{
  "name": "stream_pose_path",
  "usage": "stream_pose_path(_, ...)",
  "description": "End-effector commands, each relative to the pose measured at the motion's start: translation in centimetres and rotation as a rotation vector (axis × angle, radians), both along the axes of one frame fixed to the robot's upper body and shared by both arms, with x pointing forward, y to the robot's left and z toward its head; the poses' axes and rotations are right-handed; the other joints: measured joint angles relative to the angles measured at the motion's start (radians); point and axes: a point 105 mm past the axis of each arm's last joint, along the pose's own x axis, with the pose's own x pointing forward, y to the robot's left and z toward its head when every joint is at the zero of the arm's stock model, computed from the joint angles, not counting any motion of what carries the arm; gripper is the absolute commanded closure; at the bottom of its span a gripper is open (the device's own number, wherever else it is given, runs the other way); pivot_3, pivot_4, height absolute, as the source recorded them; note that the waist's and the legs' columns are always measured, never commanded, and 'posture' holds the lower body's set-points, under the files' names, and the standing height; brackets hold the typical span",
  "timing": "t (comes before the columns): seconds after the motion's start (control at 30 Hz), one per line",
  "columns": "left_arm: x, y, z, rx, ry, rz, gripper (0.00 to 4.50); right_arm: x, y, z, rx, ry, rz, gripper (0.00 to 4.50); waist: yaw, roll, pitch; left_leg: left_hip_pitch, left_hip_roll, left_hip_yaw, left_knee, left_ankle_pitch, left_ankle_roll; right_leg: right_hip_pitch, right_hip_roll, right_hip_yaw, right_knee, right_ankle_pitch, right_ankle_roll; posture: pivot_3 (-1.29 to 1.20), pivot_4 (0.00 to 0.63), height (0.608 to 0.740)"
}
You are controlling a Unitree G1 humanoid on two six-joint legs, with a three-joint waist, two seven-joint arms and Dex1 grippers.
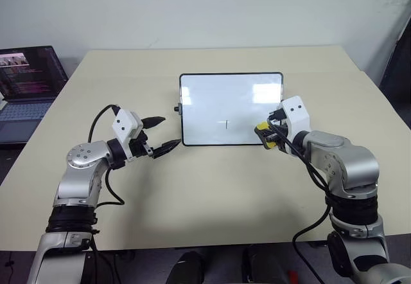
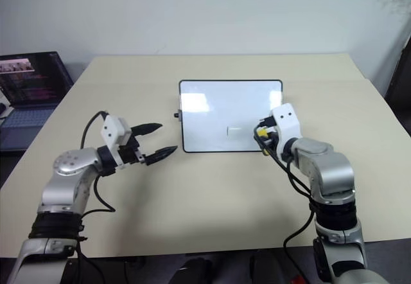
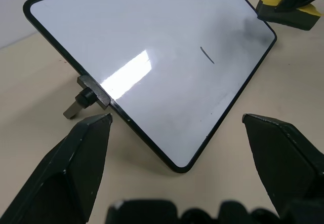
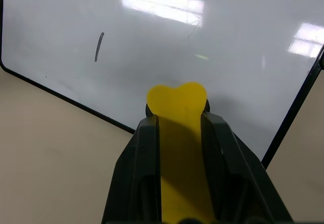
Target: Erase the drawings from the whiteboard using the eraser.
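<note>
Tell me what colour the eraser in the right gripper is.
Yellow. The eraser shows best in the right wrist view, clamped between the right gripper's black fingers.

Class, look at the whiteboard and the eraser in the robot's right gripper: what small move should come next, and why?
Probably slide the right gripper leftward across the whiteboard to the one short dark stroke left near its middle. The eraser is clamped in that gripper at the board's lower right corner, and the stroke is the only mark visible. The left gripper stands open beside the board.

Office: beige table (image 1: 212, 187), laptop (image 1: 29, 81).
</note>
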Motion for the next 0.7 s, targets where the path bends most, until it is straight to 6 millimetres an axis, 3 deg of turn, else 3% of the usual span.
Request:
stream_pose_path(0.03, 0.3, -0.1, 1.3, 0.003, -0.053, -0.006, 0.0, 0.2, 0.2, 1.9, -0.001, -0.082, 0.015, 3.64, 0.0, 0.0, 0.0, 0.0, 0.0, 0.0, 0.0, 0.0, 0.0, 0.0, 0.0, 0.0, 0.0, 0.0, 0.0, 0.0, 0.15, 0.74)
stream_pose_path(0.3, 0.3, -0.3, 1.4, 0.001, -0.059, -0.008, 0.0, 1.3, 3.0, 3.3, -0.093, -0.259, 0.107, 3.64, -0.002, 0.0, 0.0, 0.0, 0.0, 0.001, 0.0, 0.0, 0.0, 0.0, 0.0, 0.0, 0.0, 0.0, 0.0, 0.0, 0.15, 0.74)
stream_pose_path(0.53, 0.1, -0.5, 1.3, 0.0, -0.06, -0.009, 0.0, 2.6, 5.3, 1.4, -0.157, -0.364, 0.168, 3.64, -0.001, 0.0, 0.0, 0.0, 0.0, 0.002, 0.0, 0.0, 0.0, 0.0, 0.0, 0.0, 0.0, 0.0, 0.0, 0.0, 0.15, 0.74)
stream_pose_path(0.7, -0.1, -0.2, 1.3, 0.01, -0.063, -0.006, 0.0, 4.1, 6.0, 1.5, -0.198, -0.404, 0.182, 3.64, -0.002, 0.0, 0.0, 0.0, 0.0, 0.002, 0.0, 0.0, 0.0, 0.0, 0.0, 0.0, 0.0, 0.0, 0.0, 0.0, 0.15, 0.74)
